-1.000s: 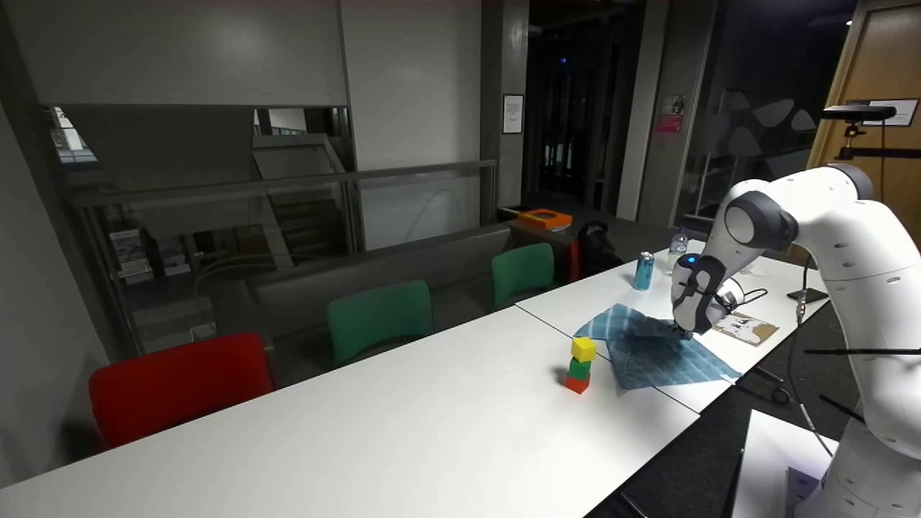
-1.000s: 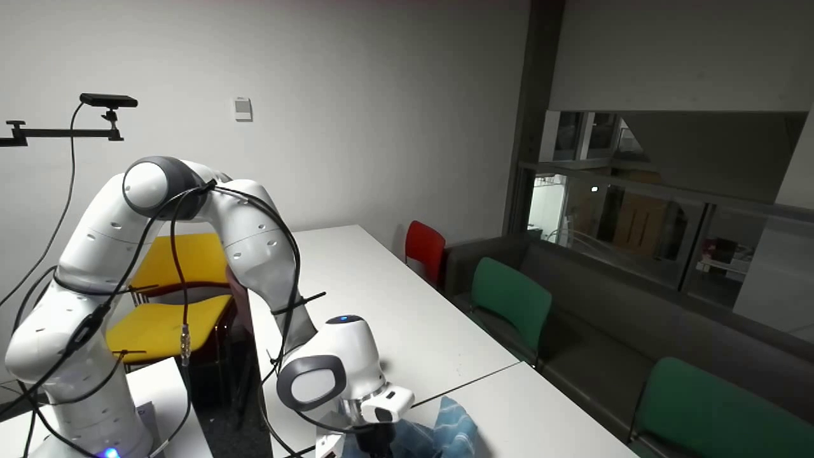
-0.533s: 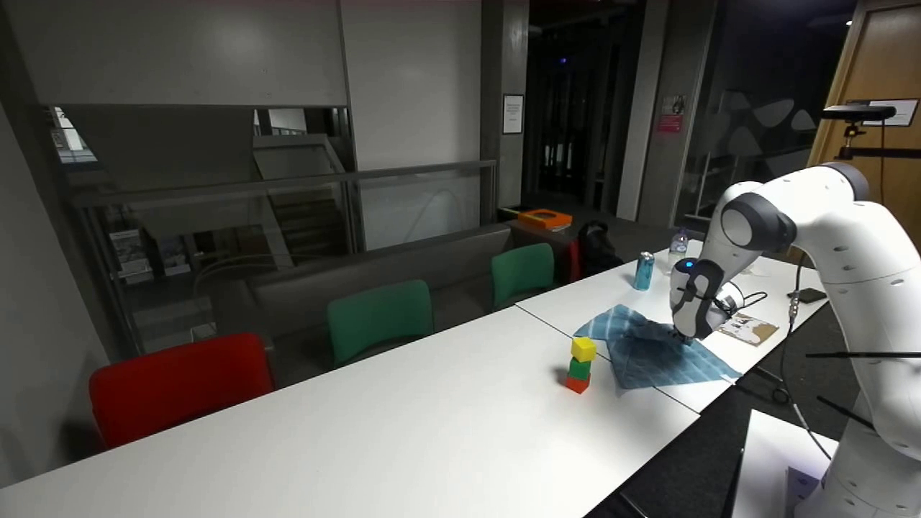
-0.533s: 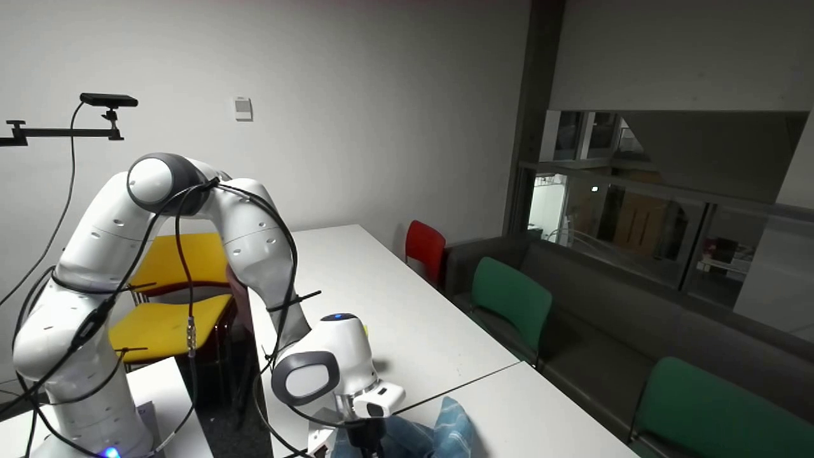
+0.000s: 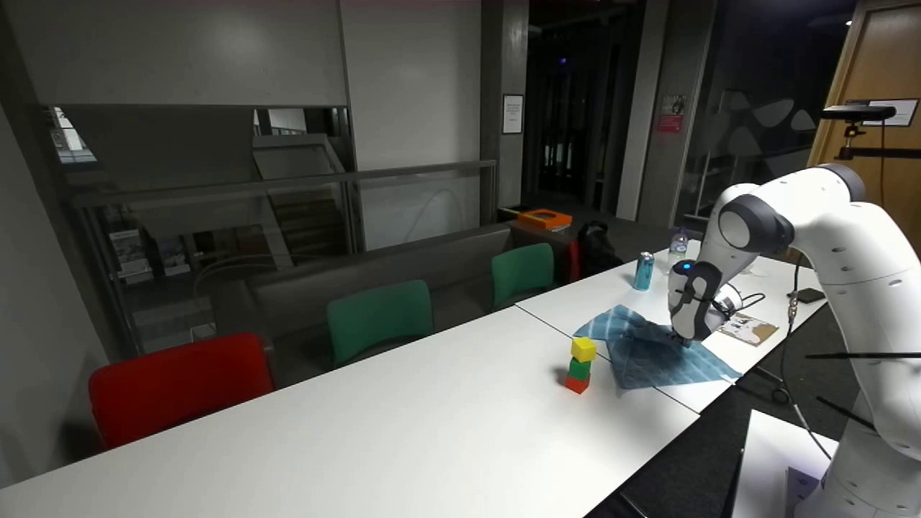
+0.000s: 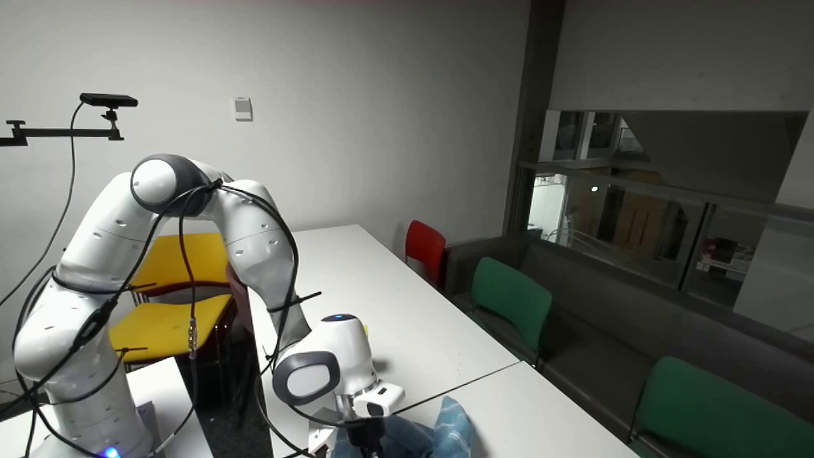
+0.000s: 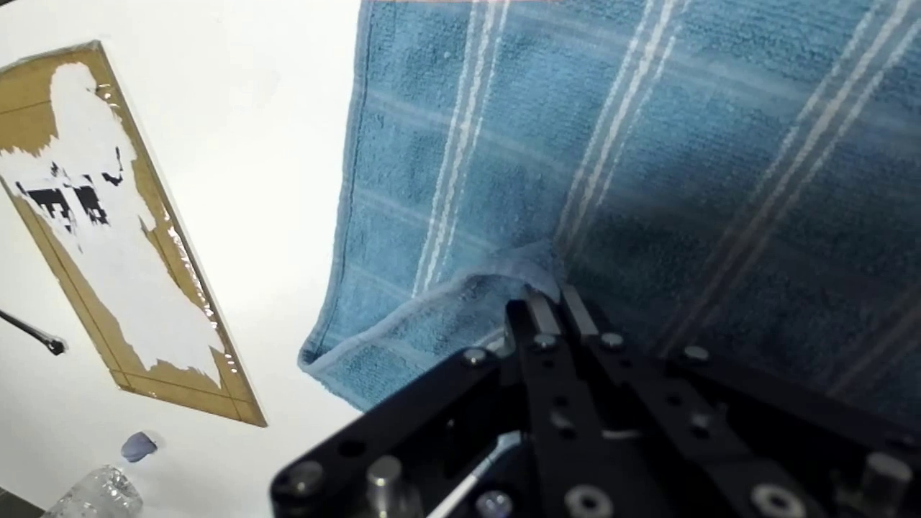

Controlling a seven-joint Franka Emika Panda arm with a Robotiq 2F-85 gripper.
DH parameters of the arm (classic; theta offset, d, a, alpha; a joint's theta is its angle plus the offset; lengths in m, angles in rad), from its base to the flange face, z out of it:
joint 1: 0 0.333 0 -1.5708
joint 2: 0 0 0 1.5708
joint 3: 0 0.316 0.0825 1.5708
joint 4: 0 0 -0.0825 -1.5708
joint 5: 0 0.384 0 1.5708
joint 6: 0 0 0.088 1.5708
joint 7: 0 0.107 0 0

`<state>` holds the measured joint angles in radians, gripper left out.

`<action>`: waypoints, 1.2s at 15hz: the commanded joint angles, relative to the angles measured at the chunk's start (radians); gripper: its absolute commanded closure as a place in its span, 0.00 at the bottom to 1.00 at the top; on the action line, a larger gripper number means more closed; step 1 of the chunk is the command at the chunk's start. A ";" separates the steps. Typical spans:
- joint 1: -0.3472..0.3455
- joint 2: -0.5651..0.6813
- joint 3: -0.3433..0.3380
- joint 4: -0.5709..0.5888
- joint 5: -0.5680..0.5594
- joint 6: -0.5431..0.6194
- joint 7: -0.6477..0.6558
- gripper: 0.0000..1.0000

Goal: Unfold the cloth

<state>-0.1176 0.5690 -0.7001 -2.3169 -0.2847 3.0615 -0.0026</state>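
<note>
The gripper [image 7: 552,293] seemed to pinch the cloth [image 7: 640,165] by an edge, so after this grab it needed to pull that edge open.

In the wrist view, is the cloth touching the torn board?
No: a strip of white table shows between the cloth and the torn board.
</note>
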 commanded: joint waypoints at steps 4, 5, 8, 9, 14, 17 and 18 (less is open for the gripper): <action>0.084 0.028 -0.026 -0.009 0.026 -0.011 0.014 0.99; 0.100 0.027 -0.039 -0.020 0.027 -0.004 0.020 0.99; 0.168 0.027 -0.113 -0.068 0.031 0.031 0.054 0.99; 0.191 0.025 -0.142 -0.089 0.033 0.041 0.067 0.99; 0.349 0.039 -0.317 -0.240 0.093 0.159 0.115 0.99; 0.428 0.050 -0.377 -0.323 0.193 0.233 0.090 0.99; 0.440 0.059 -0.379 -0.344 0.225 0.256 0.083 0.99</action>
<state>0.2424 0.6108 -1.0217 -2.5774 -0.1438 3.2329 0.0932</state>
